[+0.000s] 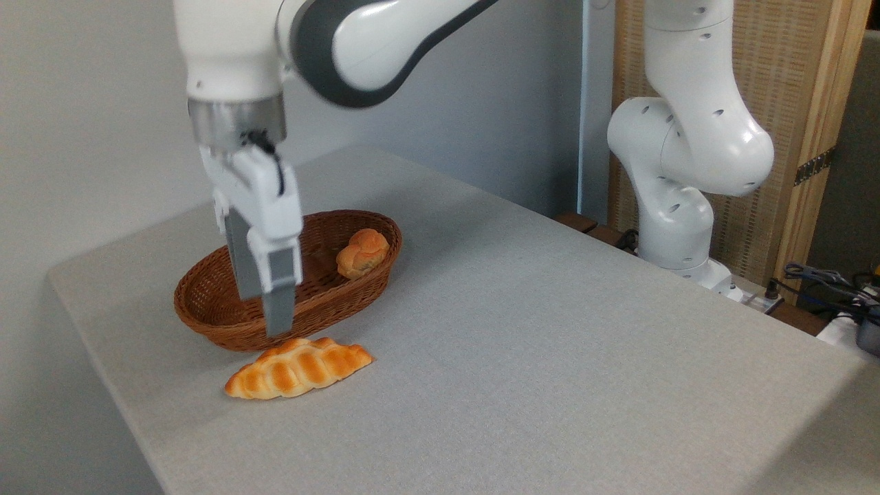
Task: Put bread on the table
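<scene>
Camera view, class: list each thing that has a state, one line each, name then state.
Bread: lying flat on the table, outside the basket, not gripped.
Table: bears the bread and the basket.
Wicker basket: upright, holding only the bun.
Small bun: resting inside the basket at its far end.
Pincer: above the bread, holding nothing; opening unclear from this angle.

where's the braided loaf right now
The braided loaf lies on the grey table, lower left of the view, just in front of the wicker basket, below the gripper.
</scene>
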Robot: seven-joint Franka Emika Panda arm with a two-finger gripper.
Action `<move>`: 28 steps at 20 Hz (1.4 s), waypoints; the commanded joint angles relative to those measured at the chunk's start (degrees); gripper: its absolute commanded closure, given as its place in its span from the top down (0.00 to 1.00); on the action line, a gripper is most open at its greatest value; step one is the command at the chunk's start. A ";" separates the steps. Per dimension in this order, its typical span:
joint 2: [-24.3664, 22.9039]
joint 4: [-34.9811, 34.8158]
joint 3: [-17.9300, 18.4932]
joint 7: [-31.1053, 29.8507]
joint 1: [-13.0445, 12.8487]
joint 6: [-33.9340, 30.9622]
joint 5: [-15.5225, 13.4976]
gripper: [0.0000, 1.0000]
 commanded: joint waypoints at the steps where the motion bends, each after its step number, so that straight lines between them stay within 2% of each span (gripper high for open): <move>1: -5.35 -0.54 2.30 -0.38 1.45 -10.73 -4.77 1.00; 5: -5.88 3.32 2.40 -0.74 1.45 -23.31 -4.69 1.00; 7: -5.88 4.21 2.48 -0.56 1.45 -26.14 -4.69 1.00; 12: -5.88 4.21 2.48 -0.30 1.45 -24.84 -4.16 1.00; 18: -5.71 4.21 2.57 -0.21 1.45 -19.04 -3.90 1.00; 28: -5.71 4.21 2.57 -0.21 1.45 -19.29 -2.84 1.00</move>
